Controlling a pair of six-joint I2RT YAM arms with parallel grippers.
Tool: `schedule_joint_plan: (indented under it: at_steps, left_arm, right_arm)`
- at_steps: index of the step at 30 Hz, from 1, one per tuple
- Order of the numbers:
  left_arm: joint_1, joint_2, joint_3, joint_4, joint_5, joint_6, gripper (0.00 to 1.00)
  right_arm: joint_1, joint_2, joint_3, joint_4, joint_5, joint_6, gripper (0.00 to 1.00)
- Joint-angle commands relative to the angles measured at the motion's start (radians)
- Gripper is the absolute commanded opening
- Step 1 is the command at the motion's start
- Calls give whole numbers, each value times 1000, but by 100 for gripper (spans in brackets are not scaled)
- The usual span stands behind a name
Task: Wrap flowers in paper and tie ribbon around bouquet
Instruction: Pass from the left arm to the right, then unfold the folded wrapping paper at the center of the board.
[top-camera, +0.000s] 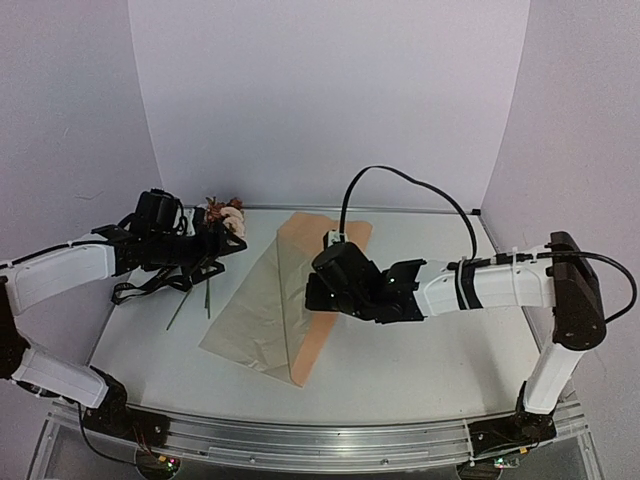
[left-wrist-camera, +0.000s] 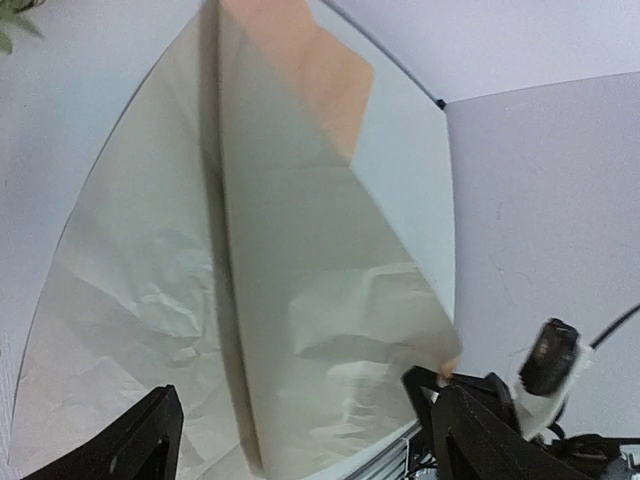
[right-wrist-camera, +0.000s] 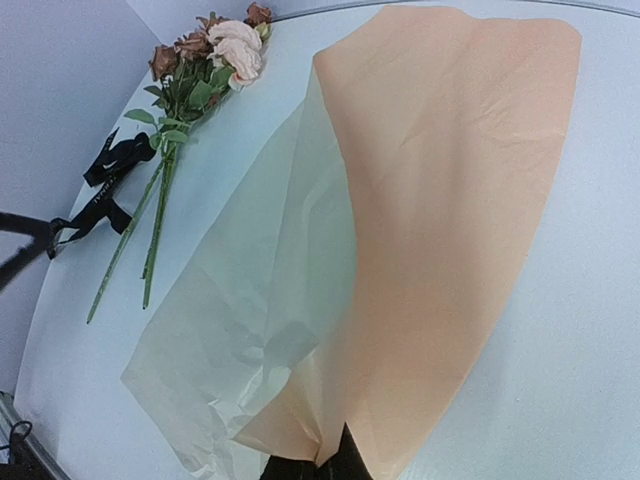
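- Clock directions are read on the overhead view from the middle of the white table (top-camera: 430, 340), with 12 o'clock at the far wall.
- Nearest you, at about 7 o'clock, is the pointed near corner of the large sheet of paper (top-camera: 255, 310). It is peach-tan on one face and pale grey-green on the other.
- The paper runs from that corner up towards 12 o'clock. A grey-green flap is folded over its left part, and the peach face shows along the right edge and at the far end.
- Your right gripper (right-wrist-camera: 312, 466) sits over the middle of the table. Its fingers are pinched tight on an edge of the paper, and the sheet rises off the table at that point.
- At 9 o'clock the long narrow black ribbon (right-wrist-camera: 108, 188) with light lettering lies loosely bunched on the table. It is left of the paper and apart from it, just beside the lower stems.
- Your left gripper (top-camera: 222, 252) hangs at about 10 o'clock above the stems and points towards the paper. Its fingers (left-wrist-camera: 130, 450) are spread wide, and nothing is between them.
- Farthest, at 10 to 11 o'clock, the small bunch of cream, pink and rust-brown flowers (right-wrist-camera: 215, 50) lies flat on the table. The blooms are near the far edge, and the thin green stems trail back towards 8 o'clock. They are left of the paper and not on it.
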Motion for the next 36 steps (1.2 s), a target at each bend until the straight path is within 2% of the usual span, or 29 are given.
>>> schedule_joint_plan:
  at_steps: [1, 5, 11, 17, 23, 27, 31, 36]
  left_arm:
    - [2, 139, -69, 133, 75, -25, 86]
    - [2, 257, -53, 231, 136, 0, 86]
    - [1, 417, -48, 363, 176, -65, 86]
    - [2, 507, -89, 385, 138, -115, 86]
    - [2, 510, -126, 336, 74, -113, 87]
    - [2, 489, -165, 292, 10, -114, 88]
    - [3, 471, -201, 268, -31, -92, 88]
    - [3, 485, -219, 268, -35, -77, 88]
  right_arm:
    - [1, -66, -9, -13, 71, 33, 0]
    - [1, -79, -19, -22, 78, 37, 0]
    - [1, -118, -47, -39, 101, 38, 0]
    - [1, -170, -85, -60, 135, 37, 0]
    - [1, -240, -136, -118, 216, 50, 0]
    - [2, -340, -196, -253, 322, 114, 0]
    - [1, -484, -307, -458, 417, 266, 0]
    - [3, -612, -503, -641, 381, 484, 0]
